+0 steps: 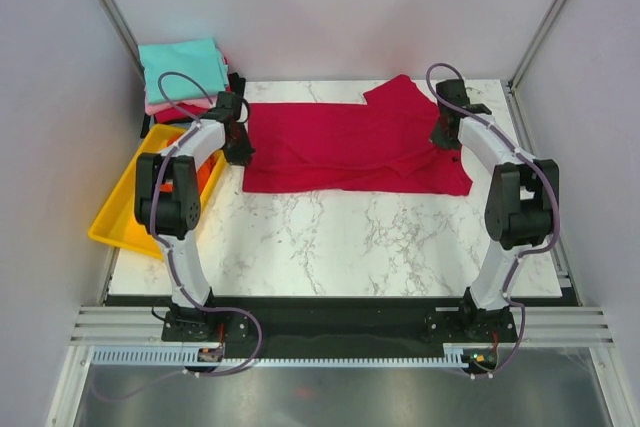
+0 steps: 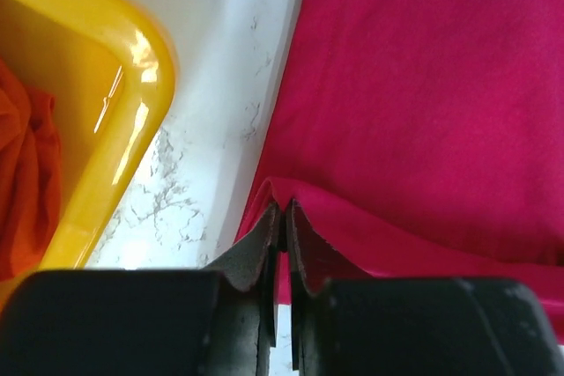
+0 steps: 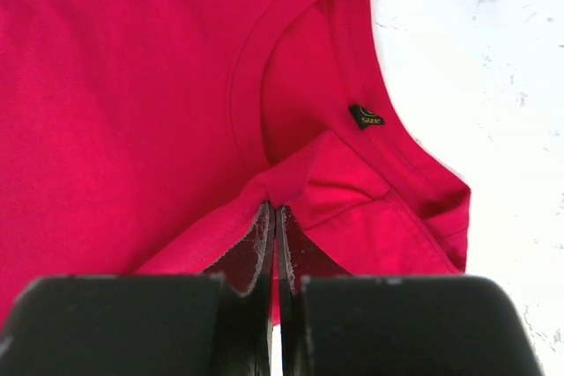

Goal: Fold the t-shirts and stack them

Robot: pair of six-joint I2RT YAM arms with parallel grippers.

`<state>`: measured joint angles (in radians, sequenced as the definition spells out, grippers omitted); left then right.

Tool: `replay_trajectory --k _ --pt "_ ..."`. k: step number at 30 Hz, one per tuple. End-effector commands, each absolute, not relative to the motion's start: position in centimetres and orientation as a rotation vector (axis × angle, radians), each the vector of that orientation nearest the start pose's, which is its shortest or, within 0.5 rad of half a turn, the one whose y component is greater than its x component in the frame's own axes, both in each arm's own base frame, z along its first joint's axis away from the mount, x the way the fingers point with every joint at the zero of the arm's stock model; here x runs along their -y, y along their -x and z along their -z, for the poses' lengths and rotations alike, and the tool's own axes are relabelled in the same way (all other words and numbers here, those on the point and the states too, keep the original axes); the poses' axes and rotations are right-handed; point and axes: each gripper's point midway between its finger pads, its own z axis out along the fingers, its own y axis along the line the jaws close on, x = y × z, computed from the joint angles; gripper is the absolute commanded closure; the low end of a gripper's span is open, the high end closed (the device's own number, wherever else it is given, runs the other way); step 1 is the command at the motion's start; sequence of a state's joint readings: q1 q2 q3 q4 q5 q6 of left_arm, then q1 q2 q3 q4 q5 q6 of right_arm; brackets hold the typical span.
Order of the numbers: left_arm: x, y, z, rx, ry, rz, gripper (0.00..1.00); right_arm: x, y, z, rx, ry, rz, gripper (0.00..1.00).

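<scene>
A crimson red t-shirt (image 1: 350,147) lies spread across the back of the marble table, folded lengthwise. My left gripper (image 1: 238,147) is shut on its left edge (image 2: 284,202), with cloth pinched between the pads. My right gripper (image 1: 446,133) is shut on cloth by the neckline (image 3: 275,202), close to the collar and its black size label (image 3: 366,117). An orange t-shirt (image 2: 26,182) lies bunched in the yellow tray. Folded teal (image 1: 183,62), pink and red t-shirts sit stacked at the back left.
The yellow plastic tray (image 1: 125,209) sits at the table's left edge, close beside my left arm; its rim (image 2: 132,121) shows in the left wrist view. Bare marble (image 1: 350,247) lies in front of the shirt. Grey walls enclose the cell.
</scene>
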<state>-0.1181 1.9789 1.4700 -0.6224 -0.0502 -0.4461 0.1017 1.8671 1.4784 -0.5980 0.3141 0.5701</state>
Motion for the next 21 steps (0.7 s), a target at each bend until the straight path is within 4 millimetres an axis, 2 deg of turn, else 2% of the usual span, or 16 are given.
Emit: replay_trajectory --k 1,4,5,6,8,9,11,12,13,14,15,17,18,19,20,21 --pt "5.7 -45.2 -5.2 -2.653 0.413 0.081 0.87 -1.4 -47.9 -11.0 -2.356 -0.685 0.086 0.94" --pt "5.5 -45.6 -5.0 -2.663 0.424 0.059 0.75 -1.6 -49.1 -10.3 -2.372 -0.684 0.053 0.87" --pt "5.5 -45.7 -5.2 -2.656 0.437 0.058 0.70 -1.6 -49.5 -10.3 -2.371 -0.685 0.044 0.63" --pt "5.4 -45.9 -5.5 -2.649 0.444 0.063 0.61 -1.6 -50.2 -10.9 -2.357 -0.690 0.028 0.51" --pt "5.3 -46.2 -7.0 -2.612 0.465 0.074 0.56 -1.6 -51.3 -10.8 -2.359 -0.683 -0.007 0.23" --pt "5.2 -46.5 -7.8 -2.590 0.466 0.077 0.50 -1.2 -52.5 -12.2 -2.323 -0.685 -0.024 0.19" --pt "5.0 -46.9 -10.8 -2.522 0.460 0.087 0.36 -0.8 -53.4 -12.6 -2.323 -0.693 -0.062 0.13" --pt "5.1 -46.9 -11.7 -2.504 0.454 0.086 0.31 0.0 -53.9 -14.0 -2.293 -0.705 -0.072 0.13" --pt "4.9 -46.7 -14.0 -2.455 0.450 0.092 0.25 0.2 -53.8 -14.7 -2.283 -0.706 -0.079 0.12" --pt "4.8 -46.0 -14.1 -2.454 0.450 0.091 0.18 0.3 -53.6 -15.1 -2.276 -0.701 -0.074 0.11" --pt "4.7 -45.4 -14.8 -2.441 0.455 0.096 0.16 2.2 -52.4 -15.6 -2.263 -0.739 -0.053 0.10" --pt "5.0 -43.2 -15.3 -2.430 0.487 0.128 0.16 3.8 -50.7 -15.5 -2.243 -0.788 -0.061 0.10" --pt "5.3 -42.5 -15.1 -2.424 0.494 0.149 0.16 3.8 -47.8 -14.3 -2.261 -0.829 -0.088 0.11" --pt "5.6 -42.4 -15.3 -2.379 0.531 0.186 0.18 4.0 -46.6 -13.8 -2.255 -0.847 -0.115 0.12" --pt "6.0 -40.3 -14.8 -2.366 0.528 0.229 0.20 4.7 -46.1 -13.7 -2.212 -0.867 -0.143 0.13" --pt "6.4 -39.7 -14.4 -2.348 0.527 0.266 0.20 4.3 -43.5 -12.0 -2.242 -0.893 -0.175 0.14"
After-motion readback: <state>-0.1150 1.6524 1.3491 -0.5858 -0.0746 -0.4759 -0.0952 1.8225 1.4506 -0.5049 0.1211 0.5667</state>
